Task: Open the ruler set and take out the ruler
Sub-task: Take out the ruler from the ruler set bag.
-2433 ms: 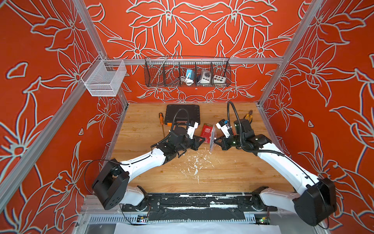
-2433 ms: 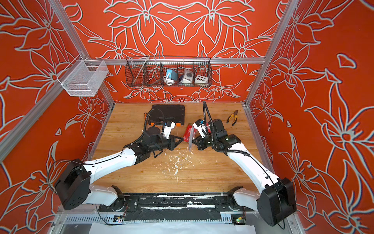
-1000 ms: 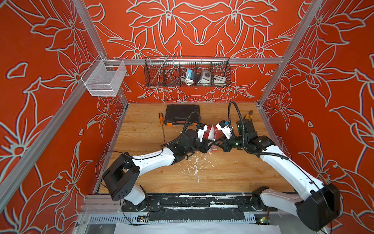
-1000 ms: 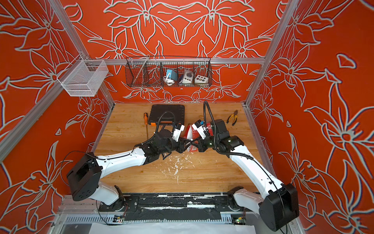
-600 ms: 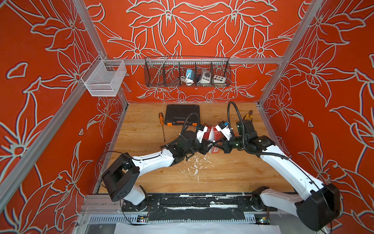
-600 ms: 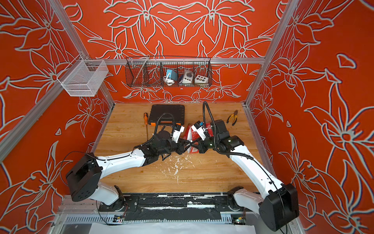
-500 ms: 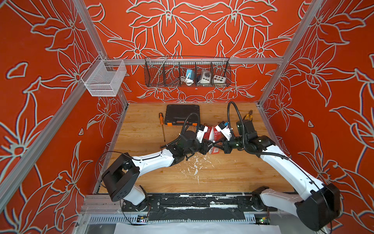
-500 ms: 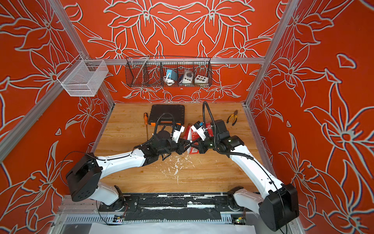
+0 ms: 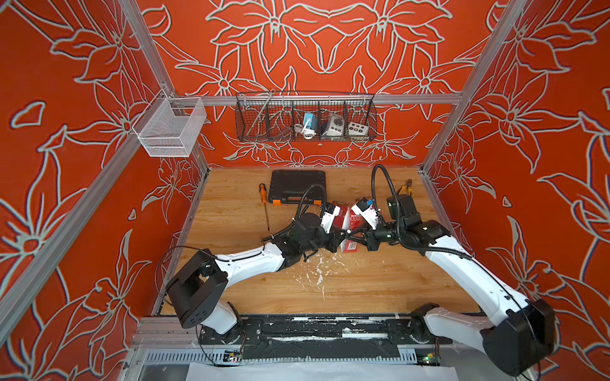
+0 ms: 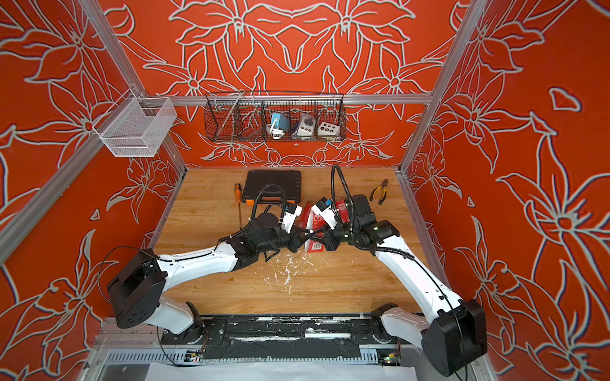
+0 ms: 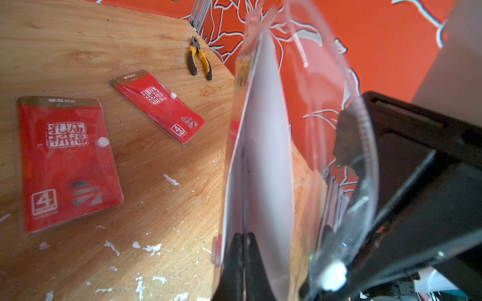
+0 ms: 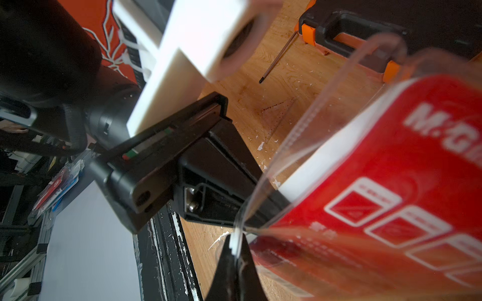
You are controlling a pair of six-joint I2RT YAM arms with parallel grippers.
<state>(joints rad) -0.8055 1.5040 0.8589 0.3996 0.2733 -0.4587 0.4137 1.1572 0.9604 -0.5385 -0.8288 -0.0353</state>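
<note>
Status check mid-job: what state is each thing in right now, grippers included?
Held ruler set: upright, flap open.
Left gripper: shut on held ruler set.
Right gripper: shut on its clear flap.
Spare ruler sets: flat, snapped shut.
Tool case: closed.
Pliers: lying flat.

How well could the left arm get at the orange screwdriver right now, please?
Probably not yet: the left arm has its jaws shut on the ruler set; the screwdriver lies uncovered nearby.
</note>
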